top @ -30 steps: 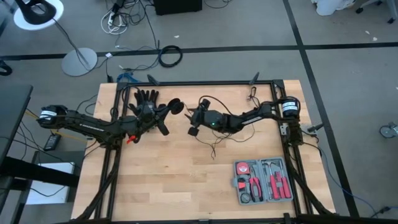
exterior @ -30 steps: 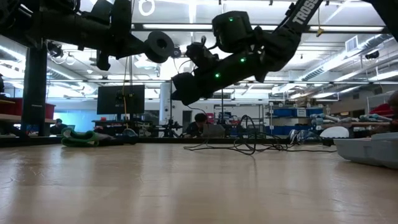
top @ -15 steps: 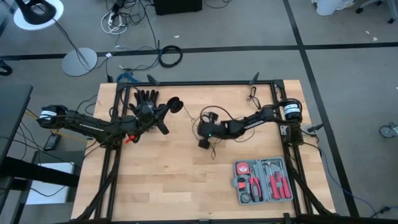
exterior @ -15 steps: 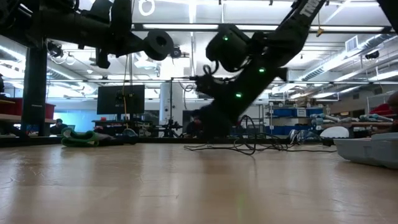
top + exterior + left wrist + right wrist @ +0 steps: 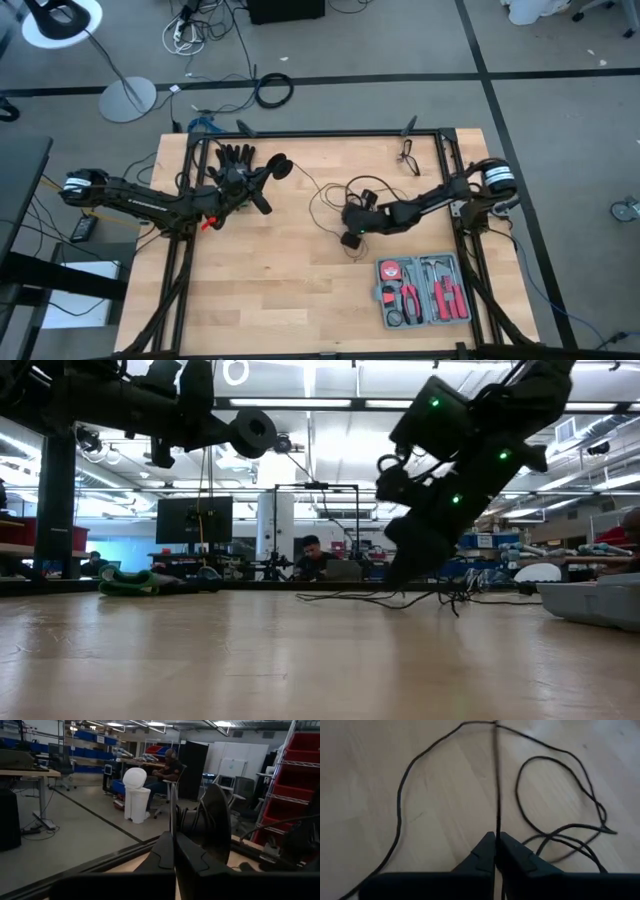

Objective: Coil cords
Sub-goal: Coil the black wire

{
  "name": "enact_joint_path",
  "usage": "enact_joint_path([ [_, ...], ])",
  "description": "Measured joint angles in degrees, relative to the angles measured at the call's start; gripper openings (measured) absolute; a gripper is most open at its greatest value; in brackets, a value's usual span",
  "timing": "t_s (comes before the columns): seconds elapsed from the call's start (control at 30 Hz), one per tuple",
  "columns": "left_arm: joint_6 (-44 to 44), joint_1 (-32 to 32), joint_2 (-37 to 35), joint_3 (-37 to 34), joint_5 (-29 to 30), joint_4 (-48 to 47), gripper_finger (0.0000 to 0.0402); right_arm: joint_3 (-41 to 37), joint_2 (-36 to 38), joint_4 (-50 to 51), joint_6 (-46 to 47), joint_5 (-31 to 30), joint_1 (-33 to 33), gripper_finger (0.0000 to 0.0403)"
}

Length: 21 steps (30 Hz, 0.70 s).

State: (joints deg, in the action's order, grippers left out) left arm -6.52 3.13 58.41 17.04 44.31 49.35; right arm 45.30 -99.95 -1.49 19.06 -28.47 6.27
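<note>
Closest to me in my right wrist view, my right gripper (image 5: 496,851) has its jaws pinched together on the thin black wire (image 5: 496,780), which runs straight out ahead of the tips across the wooden desk (image 5: 365,765) before it bends off into loose loops on both sides. I'm guessing I've got it low and near the desk so I can drag slack in and start laying turns; the strand's long axis lines up with my jaws, pointing away from the wrist. From overhead, that gripper (image 5: 350,228) sits mid-desk, just above the open tool kit (image 5: 423,291), with the wire (image 5: 322,196) trailing in curls up toward my left side. Over there my left gripper (image 5: 268,175) is up off the desk near the far-left corner, jaws clamped shut on the small round disc (image 5: 283,168) at the wire's end, right by the black glove (image 5: 236,155). In the left wrist view the disc (image 5: 216,822) stands on edge between my jaws, flat faces sideways, so I reckon I'm just anchoring that end while the right does the gathering. Coiling looks barely begun, the wire's sprawled in messy loops. Further back there's a small bundled loop of black cord at the desk's far edge, and a person seated in the room beyond.
</note>
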Motion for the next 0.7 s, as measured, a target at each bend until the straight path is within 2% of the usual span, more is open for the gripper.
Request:
enact_joint_path([
  [0.5, -1.71, 0.01, 0.00, 0.00, 0.04, -0.74, 0.0000, -8.97, 14.57, -1.53, 0.33, -0.08, 2.62, 0.0038],
  [0.6, -2.73, 0.00, 0.00, 0.00, 0.04, -1.40, 0.0000, -10.99, 16.40, -7.65, -2.38, -2.52, 2.64, 0.0038],
  [0.7, -2.74, -0.01, 0.00, 0.00, -0.39, -1.43, 0.0000, -13.08, 16.10, -21.30, -8.53, -5.19, 1.58, 0.0038],
])
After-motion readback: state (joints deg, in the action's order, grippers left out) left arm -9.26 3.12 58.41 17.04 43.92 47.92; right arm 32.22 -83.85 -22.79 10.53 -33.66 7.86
